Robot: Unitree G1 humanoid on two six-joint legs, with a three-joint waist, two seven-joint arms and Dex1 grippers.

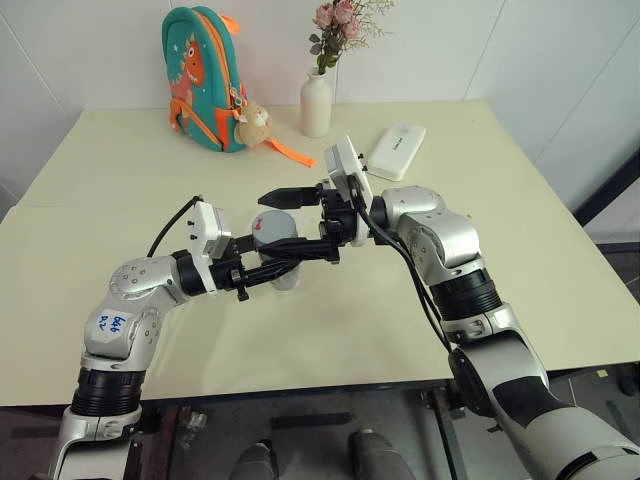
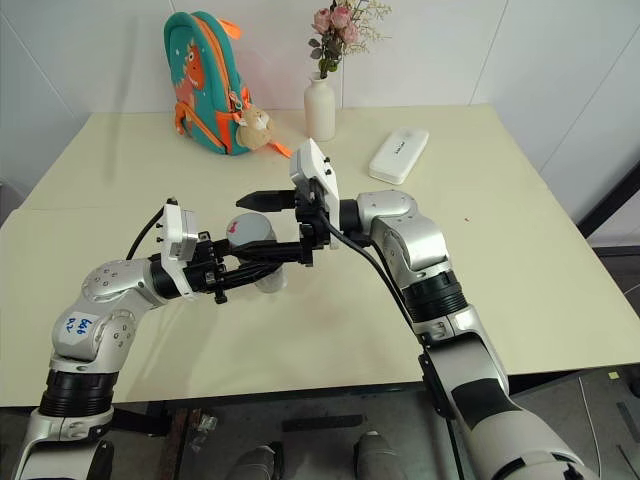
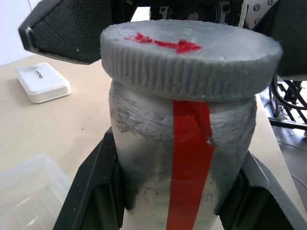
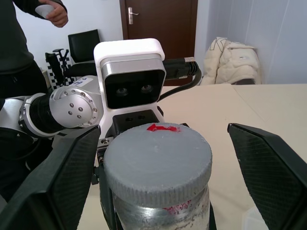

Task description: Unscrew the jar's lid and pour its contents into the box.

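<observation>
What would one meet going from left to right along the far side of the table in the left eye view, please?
Teal backpack → plush toy hanging on it → white vase with pink flowers → white oblong case.

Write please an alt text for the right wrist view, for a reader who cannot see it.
The right claw stands open, one black finger on each side of the grey lid, not touching it. The lid, with a red mark, sits on the jar, which the left claw holds from behind. A person stands in the background.
</observation>
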